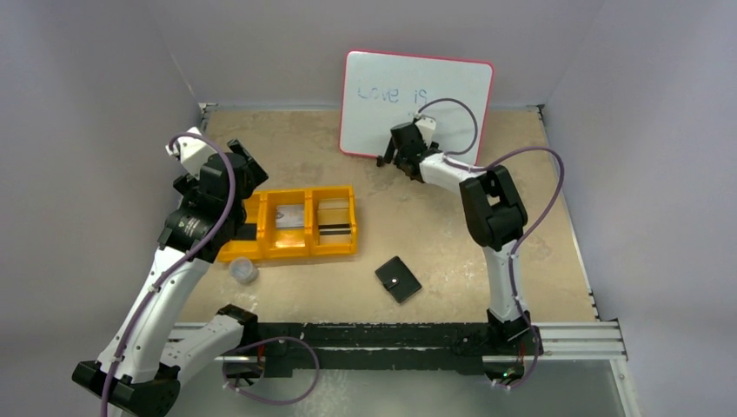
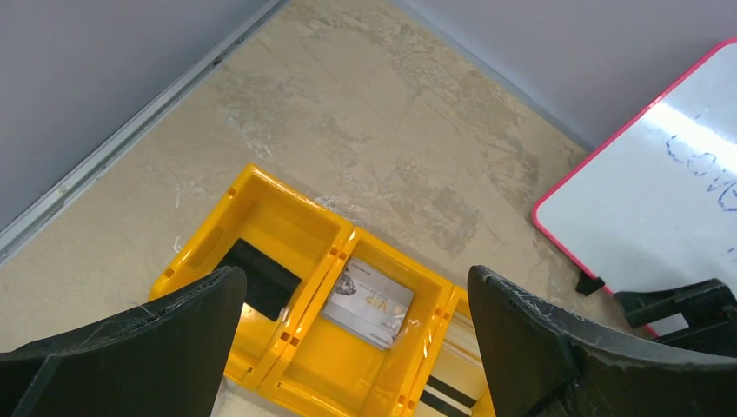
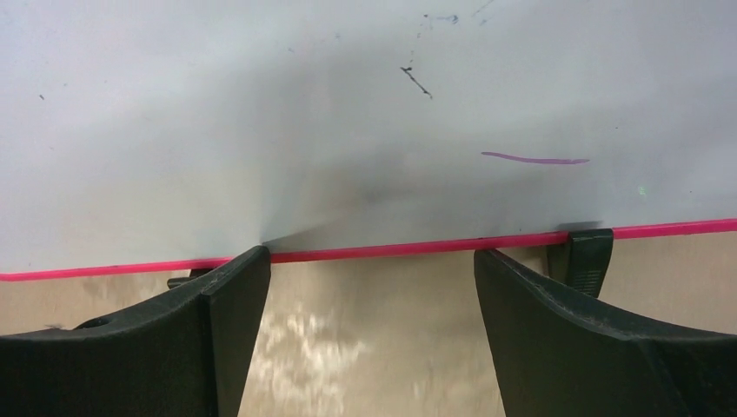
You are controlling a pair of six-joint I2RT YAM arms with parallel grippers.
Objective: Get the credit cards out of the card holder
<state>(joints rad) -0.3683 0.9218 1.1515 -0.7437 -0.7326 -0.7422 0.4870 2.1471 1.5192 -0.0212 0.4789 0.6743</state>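
The card holder (image 1: 399, 279), a small black wallet with a snap tab, lies shut on the table near the front, with neither gripper near it. One pale credit card (image 1: 291, 215) (image 2: 369, 301) lies in the yellow tray's middle compartment. Another credit card (image 1: 335, 223) (image 2: 461, 389), with a dark stripe, lies in the right compartment. My left gripper (image 1: 246, 167) (image 2: 355, 278) hangs open above the tray's left end, holding nothing. My right gripper (image 1: 391, 162) (image 3: 372, 261) is open and empty at the whiteboard's bottom edge, just above the table.
The yellow three-compartment tray (image 1: 287, 254) (image 2: 287, 187) sits left of centre, with a flat black rectangle (image 2: 252, 274) in its left compartment. A pink-framed whiteboard (image 1: 417, 104) (image 3: 348, 113) stands at the back on black feet (image 3: 582, 261). A small clear cup (image 1: 244, 270) stands in front of the tray.
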